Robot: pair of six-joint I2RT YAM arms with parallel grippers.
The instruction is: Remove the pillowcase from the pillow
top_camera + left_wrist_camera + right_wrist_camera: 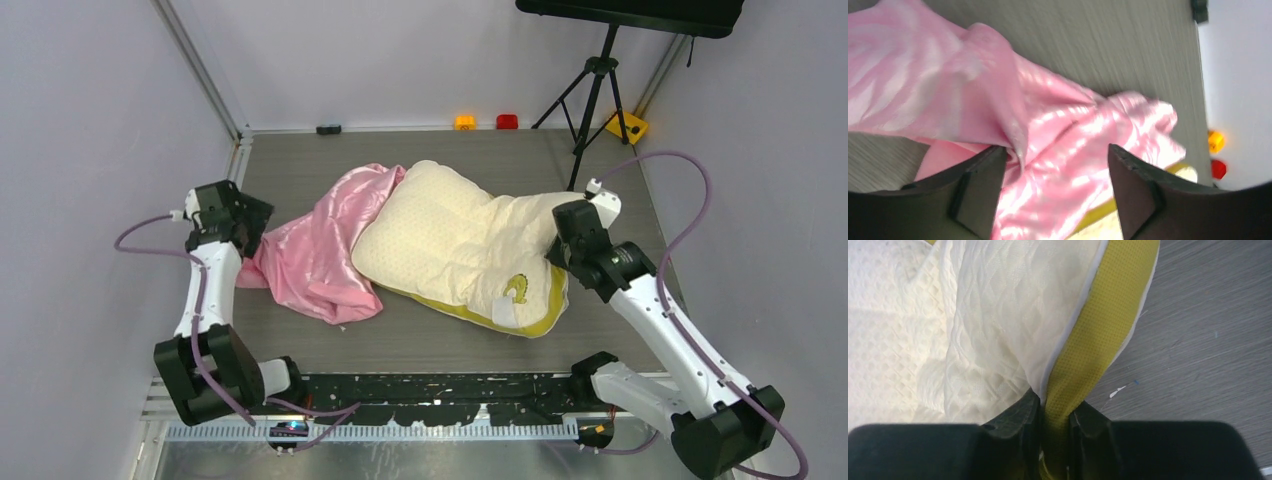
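Observation:
The cream-yellow pillow (455, 245) lies bare across the middle of the table, its white tag with gold emblem at the near right corner. The pink satin pillowcase (320, 255) lies crumpled to its left, with a strip still under or against the pillow's left end. My left gripper (245, 235) is open at the pillowcase's left edge; in the left wrist view (1058, 165) the pink cloth (1048, 135) lies between and beyond the spread fingers, not clamped. My right gripper (562, 250) is shut on the pillow's mustard-yellow edge band (1093, 340) at its right end.
A black tripod (592, 95) stands at the back right of the table. Orange (465, 122) and red (507, 121) blocks, a yellow block (627, 126) and a small black object (328, 129) lie along the back wall. Walls enclose the table on left and right.

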